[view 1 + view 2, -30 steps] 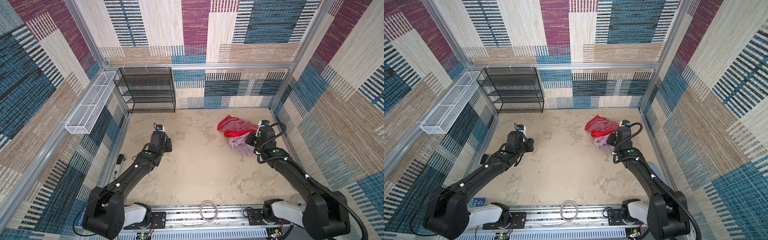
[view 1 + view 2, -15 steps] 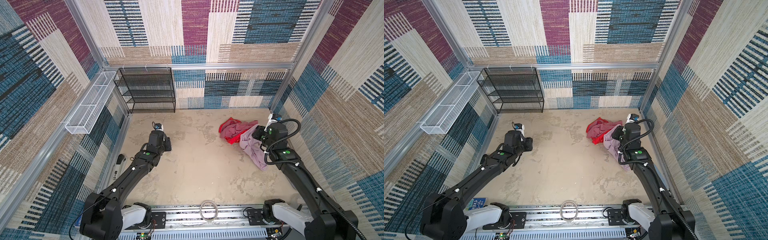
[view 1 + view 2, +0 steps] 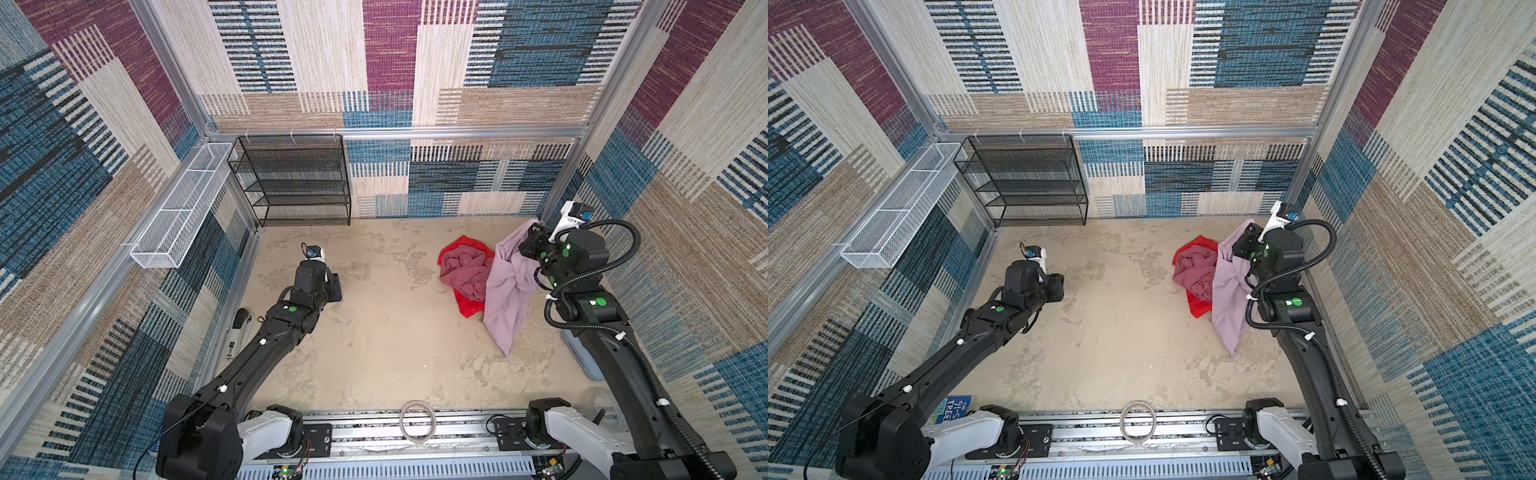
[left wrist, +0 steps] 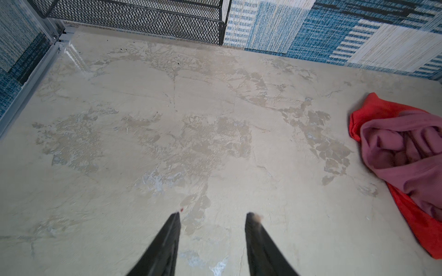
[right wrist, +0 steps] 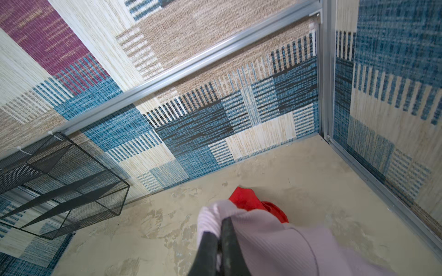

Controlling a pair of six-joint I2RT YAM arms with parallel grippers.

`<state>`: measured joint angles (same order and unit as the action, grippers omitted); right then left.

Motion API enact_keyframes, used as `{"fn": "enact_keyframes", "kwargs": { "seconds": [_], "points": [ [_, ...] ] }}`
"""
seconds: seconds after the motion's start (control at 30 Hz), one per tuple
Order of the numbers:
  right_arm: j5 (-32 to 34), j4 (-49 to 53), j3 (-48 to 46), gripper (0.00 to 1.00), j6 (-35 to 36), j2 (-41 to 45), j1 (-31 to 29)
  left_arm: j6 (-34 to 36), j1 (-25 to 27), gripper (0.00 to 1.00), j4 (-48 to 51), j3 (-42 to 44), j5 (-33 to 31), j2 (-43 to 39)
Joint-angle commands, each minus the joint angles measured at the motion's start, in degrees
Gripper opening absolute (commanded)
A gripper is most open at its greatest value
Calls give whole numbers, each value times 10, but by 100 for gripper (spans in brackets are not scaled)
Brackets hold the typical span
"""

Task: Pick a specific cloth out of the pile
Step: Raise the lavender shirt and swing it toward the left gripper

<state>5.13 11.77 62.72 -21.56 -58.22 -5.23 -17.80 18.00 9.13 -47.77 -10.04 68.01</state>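
Holding pale lilac-pink soft fabric cloth (image 3: pixel 507 299) raised just beside pile of red and dusty-mauve cloths (image 3: pixel 461 270), right jaws pinched on it; left jaws half-spread, empty. Extraction step; next: carry clear of pile.

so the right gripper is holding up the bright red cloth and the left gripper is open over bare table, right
No: the right gripper holds the pale lilac-pink soft cloth, seen in the right wrist view; the bright red cloth lies on the table.
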Motion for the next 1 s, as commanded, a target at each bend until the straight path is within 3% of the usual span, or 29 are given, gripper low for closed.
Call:
{"fn": "enact_keyframes", "kwargs": {
  "seconds": [0.0,0.13,0.57,0.97],
  "points": [
    [-12,-20,31,0,15,-4,-1,-11,-1,48,29,-16,6,-7],
    [-32,-19,75,0,19,-12,0,-20,-1,47,68,-42,8,-14],
    [-186,-22,241,0,9,-79,-19,-32,-1,47,159,-101,11,-68],
    [-222,1,389,0,49,-195,-156,-26,-1,47,226,-131,-8,-105]
  ]
}}
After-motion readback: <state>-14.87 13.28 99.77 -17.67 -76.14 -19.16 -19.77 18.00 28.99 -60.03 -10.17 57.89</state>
